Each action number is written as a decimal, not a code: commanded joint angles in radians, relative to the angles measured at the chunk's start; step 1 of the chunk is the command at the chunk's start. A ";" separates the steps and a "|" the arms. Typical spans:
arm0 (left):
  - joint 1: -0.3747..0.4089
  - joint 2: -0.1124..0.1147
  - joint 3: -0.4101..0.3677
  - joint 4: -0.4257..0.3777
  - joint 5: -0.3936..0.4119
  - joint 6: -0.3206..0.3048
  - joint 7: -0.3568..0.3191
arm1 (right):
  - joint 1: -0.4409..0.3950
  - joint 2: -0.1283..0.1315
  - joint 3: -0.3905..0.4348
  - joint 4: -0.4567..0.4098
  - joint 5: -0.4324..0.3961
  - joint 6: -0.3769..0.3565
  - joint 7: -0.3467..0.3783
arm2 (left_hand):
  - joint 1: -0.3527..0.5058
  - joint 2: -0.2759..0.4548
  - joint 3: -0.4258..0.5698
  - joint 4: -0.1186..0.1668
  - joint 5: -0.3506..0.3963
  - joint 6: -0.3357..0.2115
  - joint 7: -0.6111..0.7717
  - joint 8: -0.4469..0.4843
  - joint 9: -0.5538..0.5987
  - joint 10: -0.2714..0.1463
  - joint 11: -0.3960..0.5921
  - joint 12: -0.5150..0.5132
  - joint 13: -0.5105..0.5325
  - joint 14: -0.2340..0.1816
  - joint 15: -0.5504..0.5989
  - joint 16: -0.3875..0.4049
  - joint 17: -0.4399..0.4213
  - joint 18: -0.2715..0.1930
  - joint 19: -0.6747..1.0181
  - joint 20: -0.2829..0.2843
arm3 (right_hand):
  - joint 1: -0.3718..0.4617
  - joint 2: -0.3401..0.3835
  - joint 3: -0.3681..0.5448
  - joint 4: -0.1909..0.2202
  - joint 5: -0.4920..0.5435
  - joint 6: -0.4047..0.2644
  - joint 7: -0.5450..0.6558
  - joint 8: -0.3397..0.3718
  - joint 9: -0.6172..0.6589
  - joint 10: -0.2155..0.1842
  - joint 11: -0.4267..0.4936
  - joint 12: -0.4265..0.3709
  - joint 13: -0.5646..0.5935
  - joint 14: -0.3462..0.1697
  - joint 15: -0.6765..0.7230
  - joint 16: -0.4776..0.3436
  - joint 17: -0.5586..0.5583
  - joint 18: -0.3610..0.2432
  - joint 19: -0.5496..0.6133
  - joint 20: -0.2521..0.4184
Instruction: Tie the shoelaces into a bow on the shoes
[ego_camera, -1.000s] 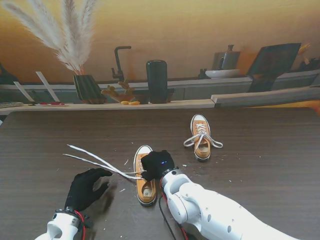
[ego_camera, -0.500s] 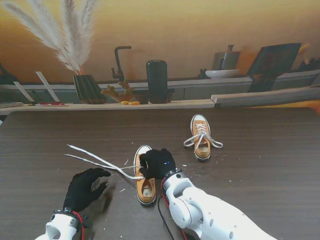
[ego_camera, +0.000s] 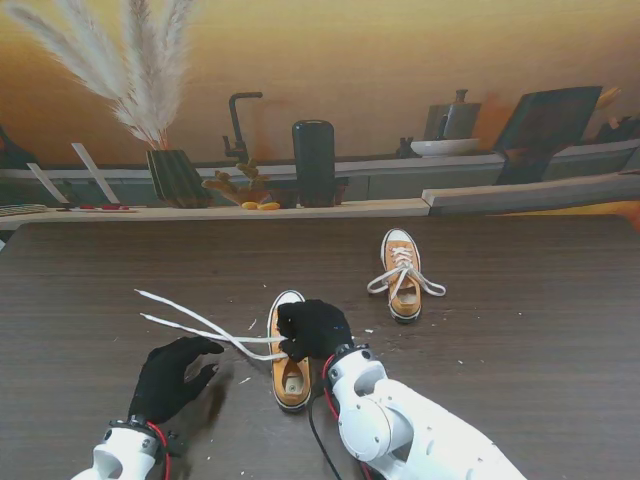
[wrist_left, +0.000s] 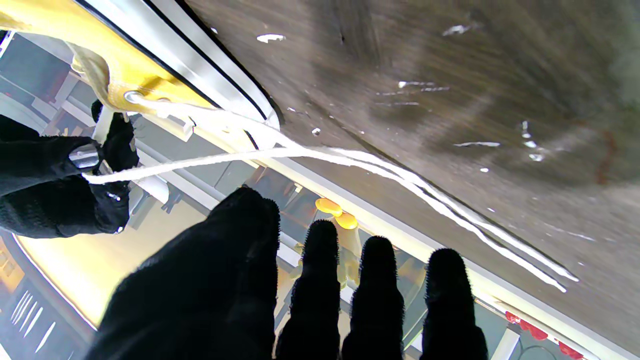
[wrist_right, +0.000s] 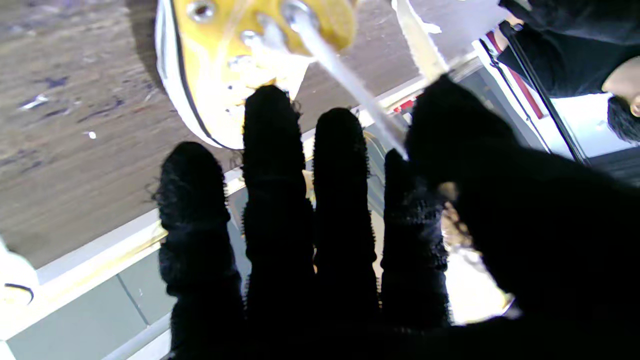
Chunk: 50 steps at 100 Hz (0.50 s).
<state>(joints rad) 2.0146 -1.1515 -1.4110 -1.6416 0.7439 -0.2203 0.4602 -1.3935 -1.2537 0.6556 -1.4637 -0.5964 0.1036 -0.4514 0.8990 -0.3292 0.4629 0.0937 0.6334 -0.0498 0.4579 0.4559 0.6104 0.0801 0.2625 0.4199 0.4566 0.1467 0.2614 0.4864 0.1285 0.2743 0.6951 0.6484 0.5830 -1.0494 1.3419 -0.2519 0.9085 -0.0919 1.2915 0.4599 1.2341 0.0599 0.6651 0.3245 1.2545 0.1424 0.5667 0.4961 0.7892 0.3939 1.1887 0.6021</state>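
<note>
Fingers of the black-gloved right hand (ego_camera: 313, 328) pinch a white shoelace (ego_camera: 215, 329) between thumb and forefinger, directly over the near mustard-yellow canvas sneaker (ego_camera: 290, 372) with its white rubber toe at twelve o'clock. From that grip two lace strands run toward ten o'clock across the dark wood-grain table (ego_camera: 520, 300). At eight o'clock, the black-gloved left hand (ego_camera: 172, 377) holds nothing, fingers spread, just beside the strands. At two o'clock, well apart, sits a second mustard-yellow sneaker (ego_camera: 402, 275) with laces tied in a bow.
</note>
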 joint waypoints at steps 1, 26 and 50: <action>0.003 -0.001 0.002 -0.010 -0.001 0.001 -0.018 | -0.001 -0.007 0.011 0.009 0.020 -0.014 0.016 | 0.024 -0.011 0.017 -0.017 0.022 -0.042 0.009 0.010 0.010 -0.030 0.005 0.024 0.015 -0.015 0.015 0.025 -0.014 -0.025 0.011 -0.011 | 0.062 -0.071 0.085 -0.035 0.005 -0.052 0.067 -0.022 0.057 -0.016 0.007 -0.017 0.043 -0.008 0.003 -0.002 0.009 0.021 -0.010 -0.014; 0.001 -0.002 0.004 -0.010 -0.006 -0.006 -0.020 | 0.000 -0.023 0.019 0.034 0.096 -0.058 0.016 | 0.043 -0.007 0.015 -0.022 0.026 -0.043 0.012 0.008 0.015 -0.031 0.009 0.026 0.018 -0.017 0.018 0.026 -0.012 -0.025 0.013 -0.011 | 0.142 0.054 0.044 -0.012 -0.123 0.053 0.091 0.120 -0.060 -0.049 0.267 0.113 0.022 0.012 0.051 -0.015 -0.061 0.029 -0.012 0.021; -0.001 0.000 0.006 -0.009 -0.004 -0.011 -0.023 | -0.003 -0.004 0.031 0.023 0.121 -0.099 0.083 | 0.054 -0.001 0.009 -0.027 0.025 -0.044 0.014 0.007 0.015 -0.031 0.010 0.026 0.017 -0.017 0.019 0.026 -0.013 -0.026 0.014 -0.012 | 0.217 0.193 -0.004 0.000 -0.233 0.063 -0.531 0.041 -0.302 -0.065 0.442 0.343 -0.149 0.032 0.044 0.086 -0.267 -0.005 -0.037 0.115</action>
<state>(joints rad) 2.0126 -1.1517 -1.4068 -1.6438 0.7372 -0.2268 0.4544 -1.3954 -1.2735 0.6843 -1.4282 -0.4645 0.0078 -0.3903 0.9187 -0.3271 0.4626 0.0839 0.6336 -0.0498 0.4643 0.4559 0.6131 0.0798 0.2625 0.4199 0.4566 0.1467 0.2730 0.4864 0.1285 0.2743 0.6960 0.6481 0.7419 -0.8961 1.3499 -0.2722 0.6440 -0.0232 0.8491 0.5484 0.9885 0.0098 1.0596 0.6004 1.1436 0.1732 0.5935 0.5520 0.5690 0.4029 1.1614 0.6927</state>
